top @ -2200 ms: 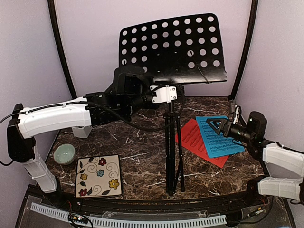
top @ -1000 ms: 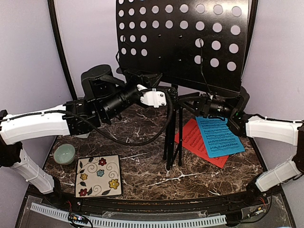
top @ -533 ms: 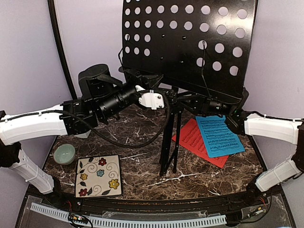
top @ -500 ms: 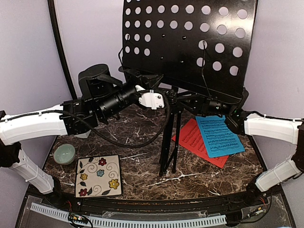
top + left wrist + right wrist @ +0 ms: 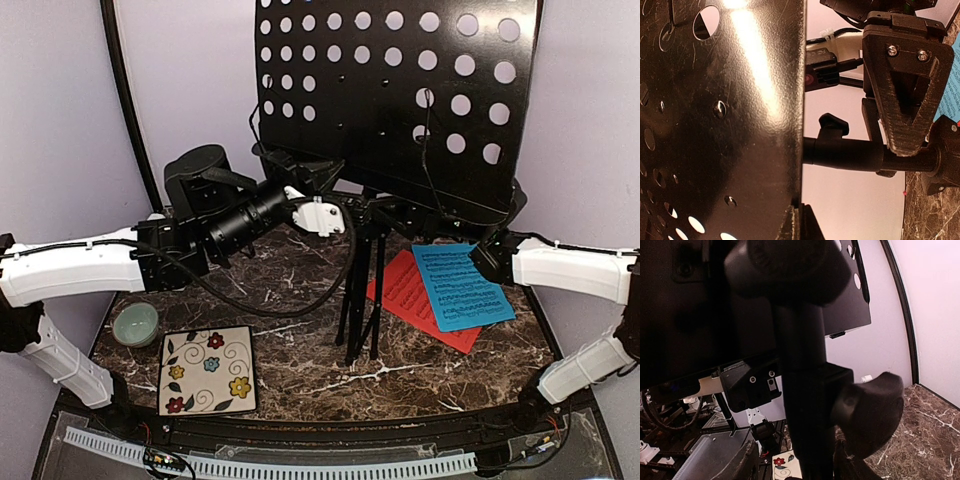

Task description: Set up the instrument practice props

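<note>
Two robot arms. The left arm (image 5: 80, 268) and right arm (image 5: 570, 272) have smooth white shells between bulky black joints. A black cable (image 5: 290, 300) loops beneath the left arm, near a small white wrist housing (image 5: 320, 215). On the right gripper (image 5: 385, 215), a black triangular finger (image 5: 875, 85) carries two silver screws (image 5: 892, 50).

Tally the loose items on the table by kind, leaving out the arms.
Music stand: 1
Music sheets: 2 (blue sheet, red sheet)
Floral tile: 1
Green bowl: 1
White box: 1
Total: 6
</note>
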Motion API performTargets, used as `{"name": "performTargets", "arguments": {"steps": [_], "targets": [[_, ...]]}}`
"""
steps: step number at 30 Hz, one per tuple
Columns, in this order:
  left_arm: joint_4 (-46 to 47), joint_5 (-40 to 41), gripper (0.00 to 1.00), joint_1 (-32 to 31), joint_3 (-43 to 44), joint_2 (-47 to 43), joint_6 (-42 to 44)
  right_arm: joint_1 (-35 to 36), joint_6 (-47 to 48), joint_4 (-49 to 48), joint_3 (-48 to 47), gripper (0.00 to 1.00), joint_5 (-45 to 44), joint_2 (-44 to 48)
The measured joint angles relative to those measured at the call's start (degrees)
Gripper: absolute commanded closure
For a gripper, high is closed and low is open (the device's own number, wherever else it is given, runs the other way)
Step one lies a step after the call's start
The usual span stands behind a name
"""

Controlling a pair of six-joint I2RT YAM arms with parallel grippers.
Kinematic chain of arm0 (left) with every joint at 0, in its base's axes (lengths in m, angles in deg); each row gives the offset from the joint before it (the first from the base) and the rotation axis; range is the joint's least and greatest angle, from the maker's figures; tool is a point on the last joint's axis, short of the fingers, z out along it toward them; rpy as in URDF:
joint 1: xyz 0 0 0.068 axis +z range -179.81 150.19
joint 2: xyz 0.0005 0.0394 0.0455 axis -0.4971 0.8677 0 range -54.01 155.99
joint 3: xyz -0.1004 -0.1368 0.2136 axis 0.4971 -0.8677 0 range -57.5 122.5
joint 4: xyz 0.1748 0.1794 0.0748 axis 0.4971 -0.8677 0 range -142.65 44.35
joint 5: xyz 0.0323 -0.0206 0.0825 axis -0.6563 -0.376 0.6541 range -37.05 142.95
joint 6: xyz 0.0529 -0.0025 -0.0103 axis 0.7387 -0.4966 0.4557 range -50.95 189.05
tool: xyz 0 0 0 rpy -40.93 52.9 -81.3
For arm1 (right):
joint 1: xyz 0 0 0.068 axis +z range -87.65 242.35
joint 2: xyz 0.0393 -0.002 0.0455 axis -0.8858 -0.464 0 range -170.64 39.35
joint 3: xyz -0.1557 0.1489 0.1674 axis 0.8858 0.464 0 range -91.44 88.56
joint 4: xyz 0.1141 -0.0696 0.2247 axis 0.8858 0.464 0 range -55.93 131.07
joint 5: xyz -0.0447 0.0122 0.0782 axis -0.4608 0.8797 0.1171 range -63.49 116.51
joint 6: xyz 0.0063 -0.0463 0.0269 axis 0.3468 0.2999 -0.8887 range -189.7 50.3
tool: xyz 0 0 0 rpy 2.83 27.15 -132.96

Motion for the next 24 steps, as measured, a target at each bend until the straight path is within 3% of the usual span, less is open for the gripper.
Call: {"name": "performTargets", "arguments": {"steps": [8,18,22,24], "targets": [[0.76,-0.04,1.0,0.02,-0.92,-0.55,0.44,0.59,-1.07,-3.5,-0.28,0.6,-1.68,-2.97],[2.49,0.55,1.0,0.02,-1.46,-0.55,0.59,1.31,2.43,-4.26,-1.68,0.9,-1.88,-3.98],[3.41,0.92,0.93,0.0,-2.6,-1.33,-0.42,1.57,3.76,-2.93,-2.32,1.0,-1.92,-3.98],[3.78,0.92,0.83,-0.04,-3.56,-2.16,-1.05,1.7,4.46,-2.29,-2.6,1.0,-1.95,-3.98]]}}
